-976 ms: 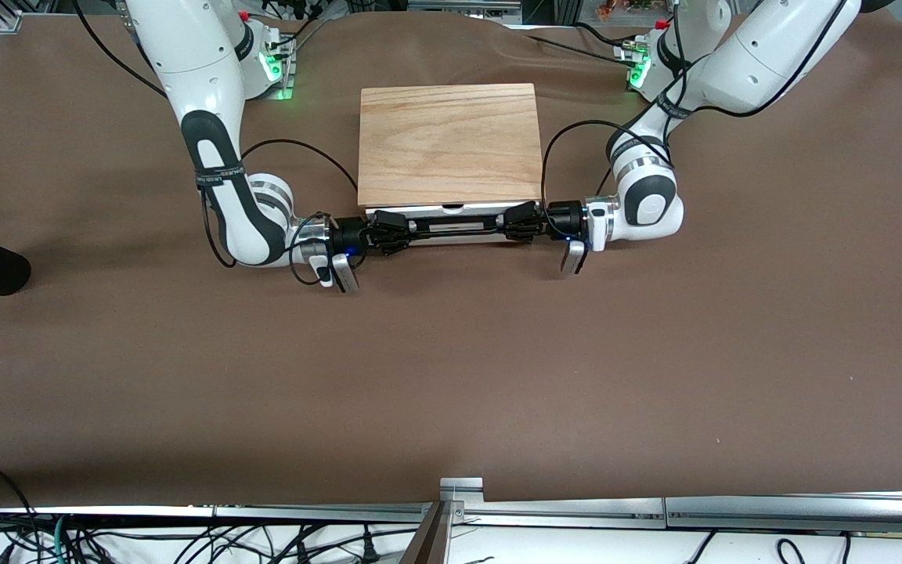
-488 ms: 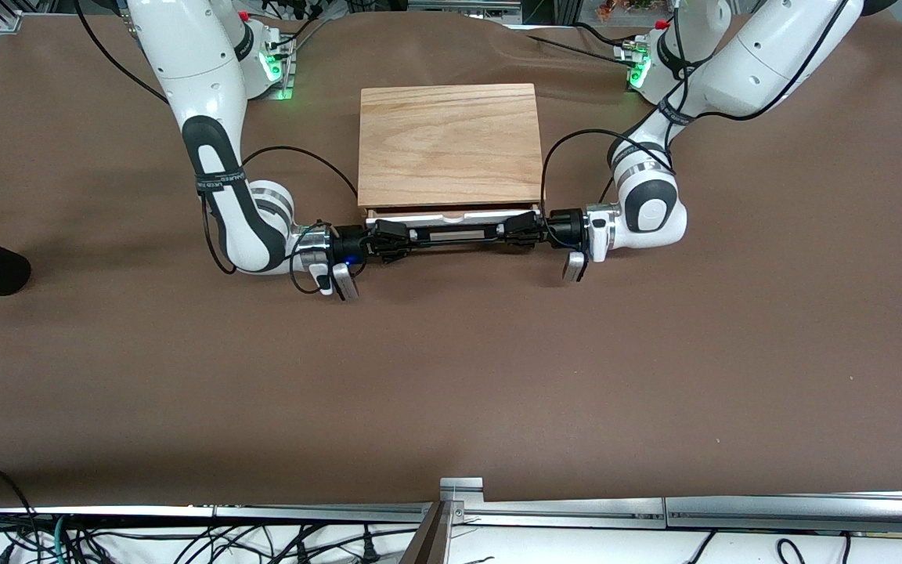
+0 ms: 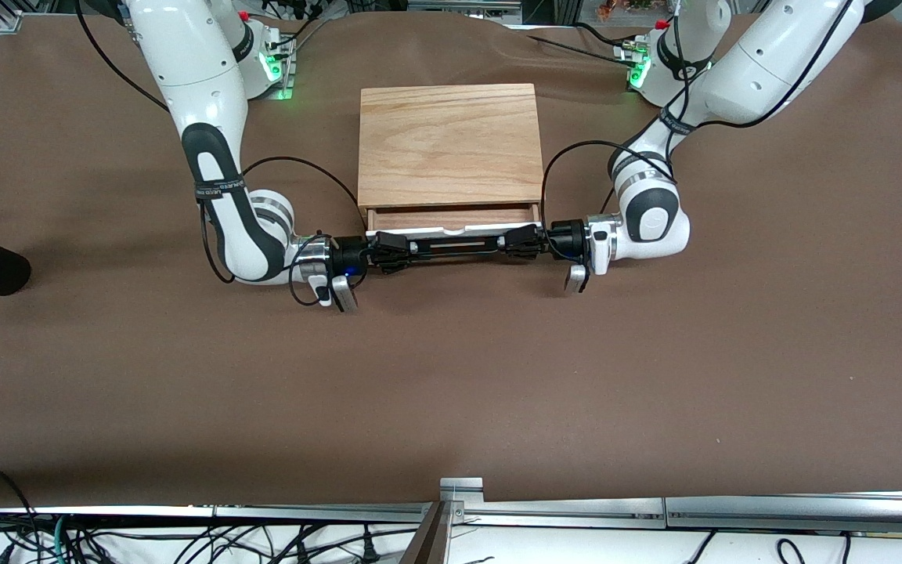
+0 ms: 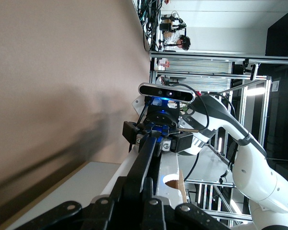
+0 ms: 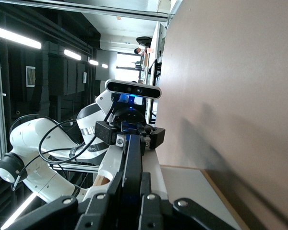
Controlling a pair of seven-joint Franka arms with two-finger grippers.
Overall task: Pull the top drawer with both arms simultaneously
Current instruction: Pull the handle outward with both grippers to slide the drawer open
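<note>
In the front view, the right gripper (image 3: 402, 245) sits at the end of the black wire handle (image 3: 455, 244) toward the right arm's end of the table, its jaws pinched tight on the wire. The top drawer (image 3: 451, 222) is partly out of the oak box (image 3: 449, 143), a strip of its light-wood tray showing between the box's front edge and the white front panel. At the handle's other end the left gripper (image 3: 512, 241) is likewise clamped on the wire. Both grippers lie level, in front of the drawer, facing each other along the handle.

Only the front view shows the open tray. The wrist views alone show the handle end-on. In the left wrist view the handle (image 4: 143, 163) runs to the right gripper (image 4: 153, 135). The right wrist view gives the handle (image 5: 132, 163) reaching the left gripper (image 5: 130, 132), with the white panel (image 5: 182, 189) beside it.

Count: two arms, two grippers, one box, two drawers, one handle.
</note>
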